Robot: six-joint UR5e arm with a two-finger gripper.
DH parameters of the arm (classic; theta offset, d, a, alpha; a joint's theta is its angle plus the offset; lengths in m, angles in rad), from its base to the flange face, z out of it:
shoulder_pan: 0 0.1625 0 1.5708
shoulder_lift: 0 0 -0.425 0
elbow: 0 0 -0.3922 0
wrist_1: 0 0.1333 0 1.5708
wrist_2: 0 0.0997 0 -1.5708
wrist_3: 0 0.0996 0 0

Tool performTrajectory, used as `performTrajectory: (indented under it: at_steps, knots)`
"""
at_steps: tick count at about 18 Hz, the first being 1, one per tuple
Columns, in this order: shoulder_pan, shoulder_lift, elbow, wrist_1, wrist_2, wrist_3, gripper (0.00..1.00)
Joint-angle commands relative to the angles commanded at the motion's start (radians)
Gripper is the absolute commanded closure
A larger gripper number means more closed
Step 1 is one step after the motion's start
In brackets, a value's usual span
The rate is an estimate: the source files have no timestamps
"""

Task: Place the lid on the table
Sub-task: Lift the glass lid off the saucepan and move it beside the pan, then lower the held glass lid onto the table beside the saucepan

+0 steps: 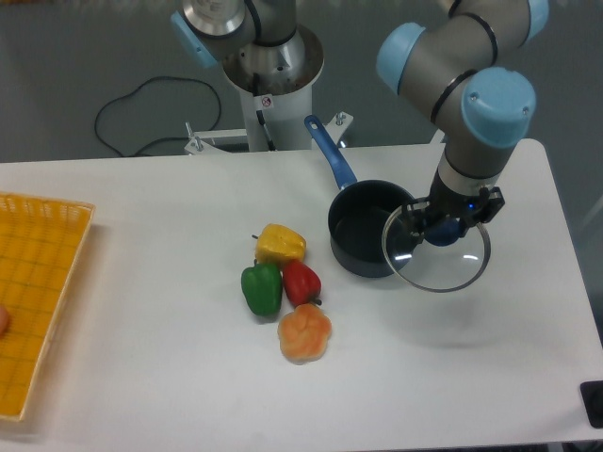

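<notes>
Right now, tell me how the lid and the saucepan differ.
The lid is clear glass with a thin metal rim; the saucepan is opaque dark blue. The lid is held by its knob in the end effector, overlapping the pan's right edge; the saucepan stands open on the table. Both are round and similarly wide.

Clear glass lid (436, 256) with thin metal rim and glossy blue knob, matt dark saucepan (369, 229), smooth white bench (141, 358), yellow mesh tray (33, 292), shiny plastic-looking peppers (283, 276), glossy blue arm caps (497, 99)
</notes>
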Motion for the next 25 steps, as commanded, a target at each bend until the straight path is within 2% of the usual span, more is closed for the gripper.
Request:
performTrajectory:
  at_steps: [4,10,16,25]
  knots:
    - [-0.003,-0.063,0.048,0.003,0.003,0.002,0.55]
    - [-0.017,-0.133,0.078,0.069,0.031,0.002,0.55]
    - [-0.034,-0.176,0.101,0.084,0.034,0.003,0.55]
    - [-0.069,-0.223,0.097,0.12,0.023,-0.008,0.54]
